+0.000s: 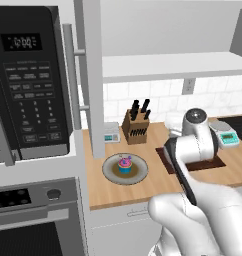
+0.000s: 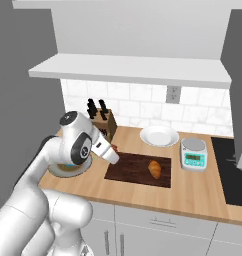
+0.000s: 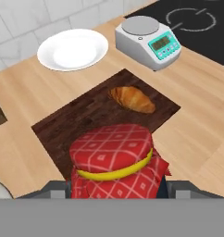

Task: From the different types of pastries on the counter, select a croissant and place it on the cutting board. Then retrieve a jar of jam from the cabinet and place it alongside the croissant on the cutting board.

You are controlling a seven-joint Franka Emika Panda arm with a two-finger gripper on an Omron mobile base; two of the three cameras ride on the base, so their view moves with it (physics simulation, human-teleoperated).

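Light tan wood runs the length of the counter [image 2: 193, 192], where the white arm reaches out over the dark cutting board [image 2: 133, 172]. From the hand view, the gripper [image 3: 118, 187] is clamped on the jar of jam [image 3: 116, 162], its red checked cloth cover and yellow band sitting between the two fingers and held just above the near end of the board; whether the jar touches the wood cannot be told. Beyond it, the croissant [image 3: 131, 99] lies flat on the board's far half, clear of the jar. Farther back on the counter stand a white bowl [image 3: 72, 49] with nothing in it and a small kitchen scale [image 3: 148, 41] beside the black cooktop [image 3: 197, 23]. In the left base view, the cupcake [image 1: 125, 164] sits alone on a round grey-brown plate [image 1: 113, 172], near a knife block [image 1: 135, 127] against the tiled wall, with the cabinet [image 1: 93, 75] door standing open beside a black microwave [image 1: 30, 80].
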